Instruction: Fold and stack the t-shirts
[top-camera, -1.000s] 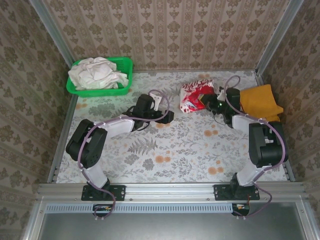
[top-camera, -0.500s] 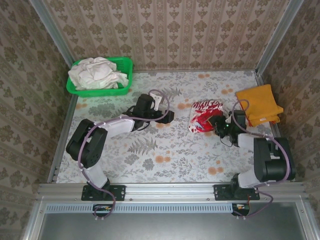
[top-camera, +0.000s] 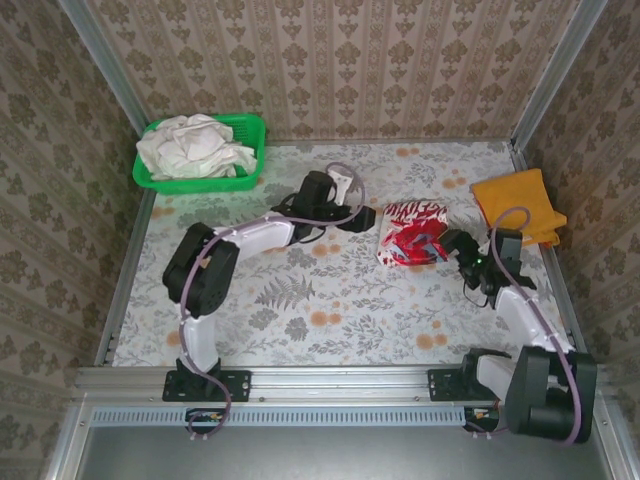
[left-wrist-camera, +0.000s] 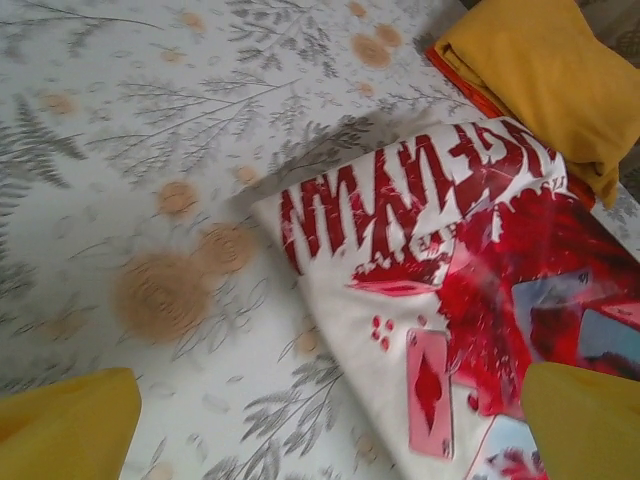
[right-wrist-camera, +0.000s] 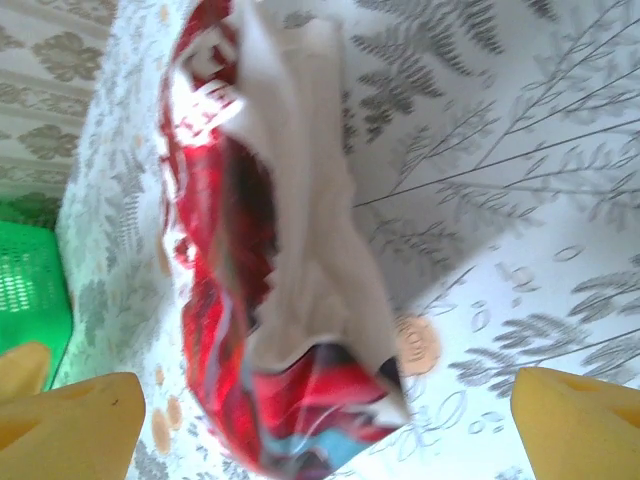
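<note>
Top external view: the printed t-shirt (top-camera: 413, 233) lies folded on the table (top-camera: 330, 300), held by nobody. The left gripper (top-camera: 358, 219) hangs just to its left with fingers spread wide. The right gripper (top-camera: 457, 244) sits just beside its right edge, fingers likewise spread wide, with nothing between them. The orange t-shirt (top-camera: 518, 205) lies folded to the right of the printed one, apart from it. The off-white t-shirts (top-camera: 195, 145) are heaped in the green basket (top-camera: 246, 127), well off to its left and further back.

A second ago the right gripper was pressed shut on the printed shirt, right beside the orange one. Since then it has carried the shirt toward the front, let go and drawn back a little, while the left arm has reached across toward the shirt.

So the step in hand looks like moving this folded shirt into place (it lies print side up in the left wrist view). The next move probably calls for each gripper to pinch an edge on its own side and so take hold of the folded shirt.
</note>
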